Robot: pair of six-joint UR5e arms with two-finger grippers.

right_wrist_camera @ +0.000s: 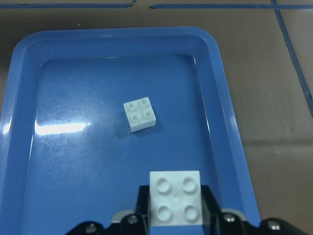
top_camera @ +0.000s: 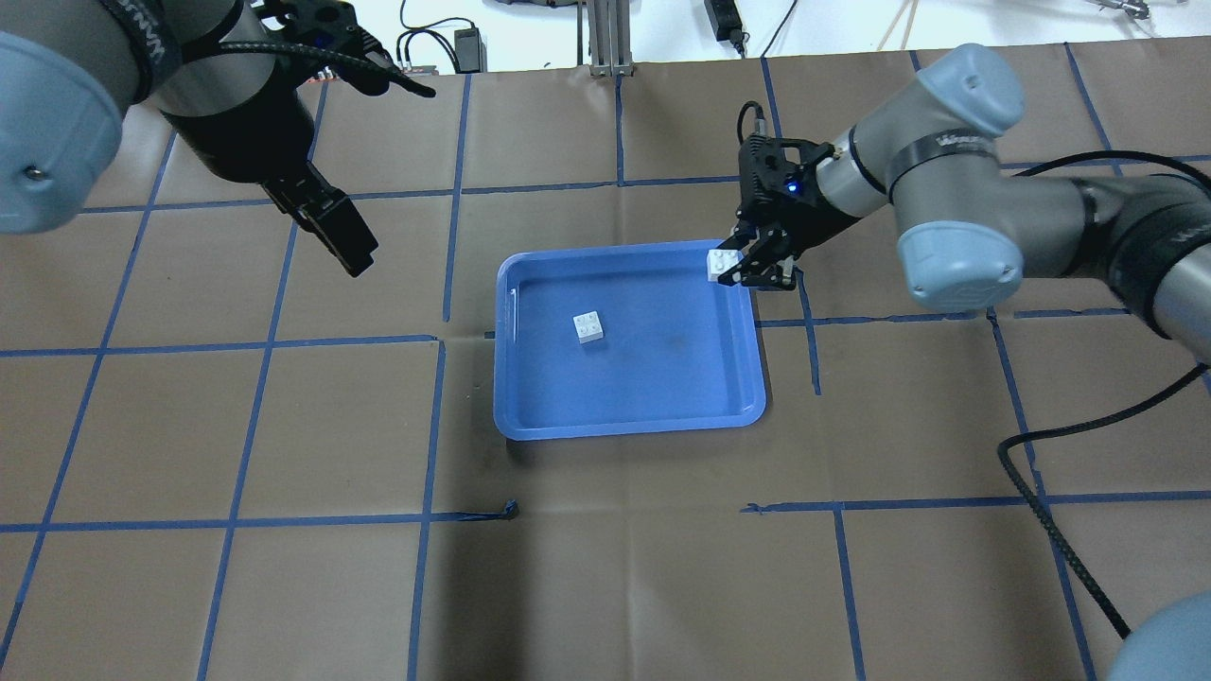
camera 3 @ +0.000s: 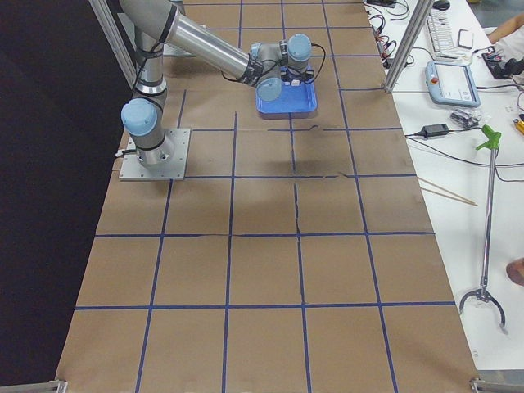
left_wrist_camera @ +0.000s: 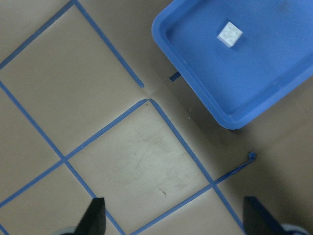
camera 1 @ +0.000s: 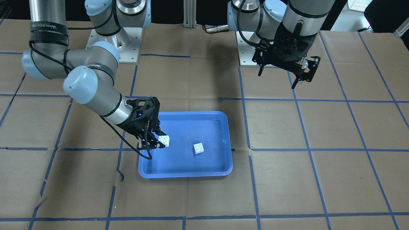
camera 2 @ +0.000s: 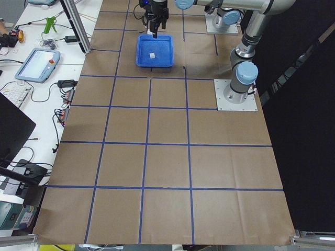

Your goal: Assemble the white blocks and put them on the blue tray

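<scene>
The blue tray (camera 1: 185,174) lies mid-table, also seen in the overhead view (top_camera: 624,430). One white block (camera 1: 198,148) lies studs up on the tray floor; it shows in the overhead view (top_camera: 589,326), the left wrist view (left_wrist_camera: 230,34) and the right wrist view (right_wrist_camera: 140,114). My right gripper (camera 1: 156,142) is shut on the second white block (right_wrist_camera: 175,197), held studs up just above the tray's inner edge on my right side (top_camera: 721,265). My left gripper (camera 1: 276,80) is open and empty, raised well off to the tray's left; its fingertips (left_wrist_camera: 95,215) stand wide apart.
Brown paper with a blue tape grid covers the table (top_camera: 605,567). The arm base plates (camera 1: 115,44) stand at the robot's side. A black cable (top_camera: 1041,473) trails from the right arm. Operator desks with devices (camera 2: 36,60) line the far side.
</scene>
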